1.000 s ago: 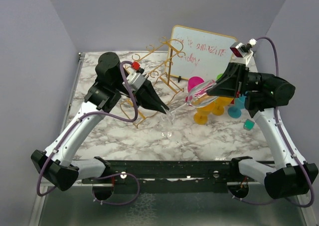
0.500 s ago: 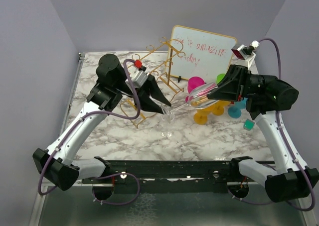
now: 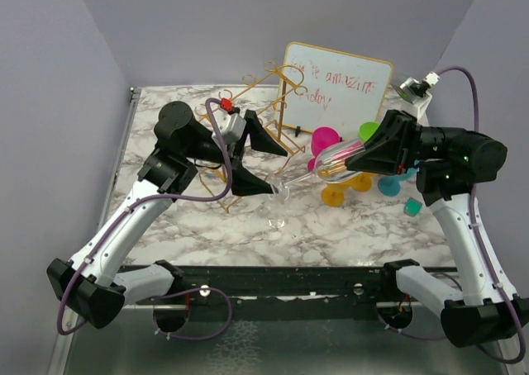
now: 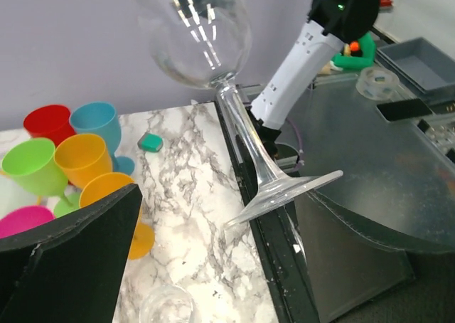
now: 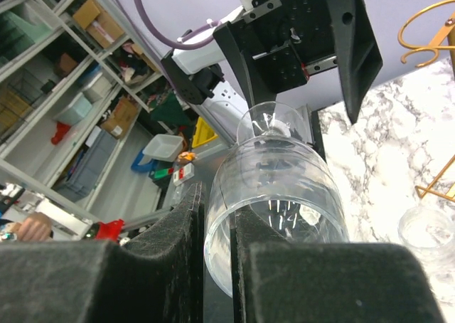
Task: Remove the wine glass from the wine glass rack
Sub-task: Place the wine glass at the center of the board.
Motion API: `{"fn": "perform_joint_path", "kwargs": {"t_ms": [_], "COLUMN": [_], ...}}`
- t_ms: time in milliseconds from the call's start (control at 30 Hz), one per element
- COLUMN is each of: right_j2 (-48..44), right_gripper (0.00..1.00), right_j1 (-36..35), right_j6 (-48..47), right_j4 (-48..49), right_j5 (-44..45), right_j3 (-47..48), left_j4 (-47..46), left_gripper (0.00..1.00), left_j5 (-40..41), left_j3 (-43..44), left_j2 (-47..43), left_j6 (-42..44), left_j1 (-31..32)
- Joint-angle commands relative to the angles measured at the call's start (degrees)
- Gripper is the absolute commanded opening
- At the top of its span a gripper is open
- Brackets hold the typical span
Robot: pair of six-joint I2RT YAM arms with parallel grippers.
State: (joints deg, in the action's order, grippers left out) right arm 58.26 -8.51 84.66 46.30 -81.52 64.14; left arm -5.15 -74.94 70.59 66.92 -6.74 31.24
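I read one marking only, red handwriting on the gold-framed whiteboard (image 3: 347, 102) at the back: "amazing" on the upper line, apparently "today" beneath, the opening words not legible.

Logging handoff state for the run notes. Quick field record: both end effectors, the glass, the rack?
left end effector: open, jaws flanking the glass's stem and foot; contact unclear
right end effector: shut on wine glass, pinching the bowl wall at the rim
wine glass pose: tilted, in the air, foot toward the left arm
wine glass rack: behind the left end effector, apart from the held glass
second clear glass: on the table, below the held one
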Motion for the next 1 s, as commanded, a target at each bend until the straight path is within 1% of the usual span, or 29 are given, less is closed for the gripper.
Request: {"fn": "perform_joint_path", "kwargs": {"t_ms": [0,67,133,233,300,433,567,667,733,800,933,967], "right_j2": [-2.4,-3.3,-4.5,-5.7,-5.9,-5.8,-5.5,-5.5,-5.4,-5.3,-4.8,-4.6], "right_gripper": [0.0,0.0,0.0,0.0,0.01,0.0,0.01,0.01,0.01,0.0,0.0,0.0], "right_j1": [-0.4,-0.4,-0.4,-0.4,-0.4,-0.4,-0.4,-0.4,-0.4,-0.4,-0.4,-0.4], "right_j6": [-10.4,-15.6,-21.9,-30.4,-34.4,-42.3,-43.4,-43.5,-44.3,-46.1,-49.0,-50.8], "right_j4": [-11.2,-17.8,-25.5,-35.2,-40.2,-50.3,-52.0,-52.0,-52.9,-55.2,-59.5,-62.2], "right_j5": [-2.0,-1.7,-2.0,-1.0,-0.3,2.9,4.1,4.0,3.8,3.9,6.1,7.1], "right_j3": [1.5,2.2,3.8,6.0,7.5,10.7,11.4,11.6,12.1,12.9,14.1,14.8], "left_j4": [-0.9,-1.1,-1.3,-0.3,0.9,6.5,13.4,18.9,24.4,28.2,32.2,33.1], "left_gripper": [0.91,0.94,0.98,0.99,0.99,0.99,0.99,0.99,0.99,0.99,0.99,0.99], "left_j5": [15.7,15.2,17.5,18.4,17.1,11.3,8.1,9.2,13.0,17.4,23.0,24.4], "left_j3": [-2.7,-2.6,-2.7,-2.3,-1.4,0.3,0.7,0.5,1.5,2.2,3.5,4.6], "left_j2": [-2.5,-2.8,-3.7,-4.9,-5.0,-4.5,-5.4,-7.0,-7.9,-8.4,-8.4,-7.9], "left_j6": [-5.1,-7.0,-8.5,-7.3,-6.7,-3.7,1.1,6.0,10.6,12.9,14.1,13.6], "left_j1": [0.2,0.2,0.2,0.2,0.2,0.2,0.2,0.2,0.2,0.2,0.2,0.1]}}
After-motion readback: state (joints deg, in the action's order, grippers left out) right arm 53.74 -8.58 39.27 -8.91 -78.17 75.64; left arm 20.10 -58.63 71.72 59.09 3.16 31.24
